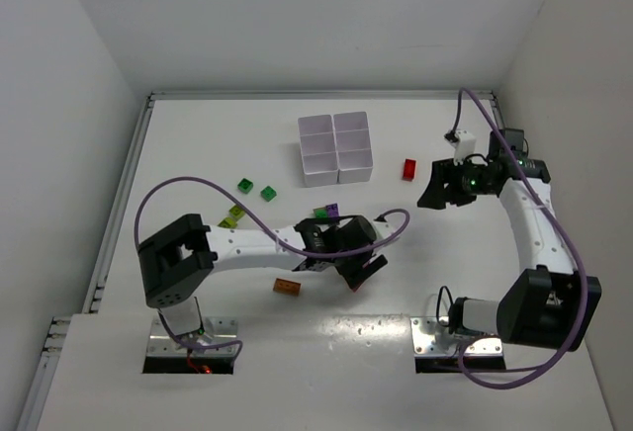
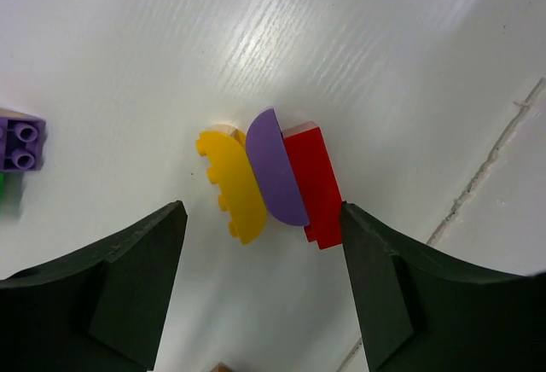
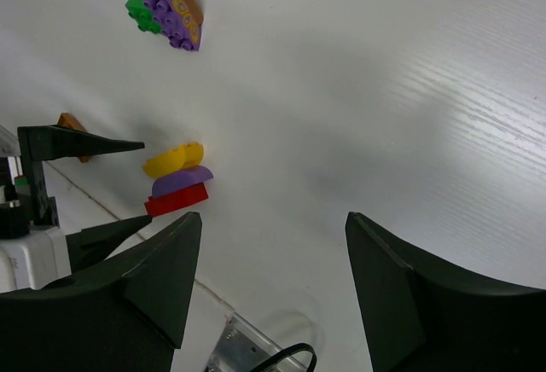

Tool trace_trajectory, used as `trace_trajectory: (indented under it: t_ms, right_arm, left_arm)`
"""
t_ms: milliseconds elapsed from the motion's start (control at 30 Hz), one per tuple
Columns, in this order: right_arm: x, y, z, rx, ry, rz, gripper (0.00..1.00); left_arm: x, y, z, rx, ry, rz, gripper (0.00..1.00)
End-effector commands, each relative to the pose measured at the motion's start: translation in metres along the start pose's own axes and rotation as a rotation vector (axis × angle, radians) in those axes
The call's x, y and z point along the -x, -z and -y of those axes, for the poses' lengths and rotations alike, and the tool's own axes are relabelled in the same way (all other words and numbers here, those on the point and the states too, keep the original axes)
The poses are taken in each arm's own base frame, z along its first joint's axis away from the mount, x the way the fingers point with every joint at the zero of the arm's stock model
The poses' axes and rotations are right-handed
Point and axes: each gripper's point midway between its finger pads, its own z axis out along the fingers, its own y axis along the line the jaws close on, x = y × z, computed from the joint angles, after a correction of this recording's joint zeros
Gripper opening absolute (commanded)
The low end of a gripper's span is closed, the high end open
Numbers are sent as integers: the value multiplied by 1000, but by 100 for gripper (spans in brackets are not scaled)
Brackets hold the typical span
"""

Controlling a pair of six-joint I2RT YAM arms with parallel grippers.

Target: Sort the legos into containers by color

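A yellow brick (image 2: 232, 186), a purple brick (image 2: 277, 167) and a red brick (image 2: 312, 184) lie pressed together on the table. My left gripper (image 2: 261, 237) is open just above them, with one finger on each side and nothing held. The same cluster (image 3: 177, 180) shows in the right wrist view. In the top view the left gripper (image 1: 361, 273) hides them. My right gripper (image 1: 445, 194) is open and empty, up near a lone red brick (image 1: 409, 169). The white six-cell tray (image 1: 336, 147) stands at the back centre.
Two green bricks (image 1: 245, 185) (image 1: 268, 193) and a lime one (image 1: 232, 216) lie at the left. A purple and green clump (image 1: 327, 213) lies beside the left arm. An orange-brown brick (image 1: 288, 287) lies near the front. A table seam (image 2: 490, 163) runs in front of the left gripper.
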Motion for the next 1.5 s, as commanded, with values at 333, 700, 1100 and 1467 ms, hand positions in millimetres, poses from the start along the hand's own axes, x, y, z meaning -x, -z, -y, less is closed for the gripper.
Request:
trace_trajectory:
  t_ms: [333,700,1100,1467]
  right_arm:
    - [9,-1,-1,19,-9,19,70]
    - [2,-10,-8,71,-137,10,70]
    - [28,-16,-80,524,-365,38,80]
    - [71,-20,-123,649,-169,23,80]
  left_arm:
    - [-16,-21,21,-109,29,-79,80]
    - [-35,-46,2,-77,49,-131,33]
    - [70,80,-56,15,-38,314,10]
    - [114,133,-49,-17,-104,476,9]
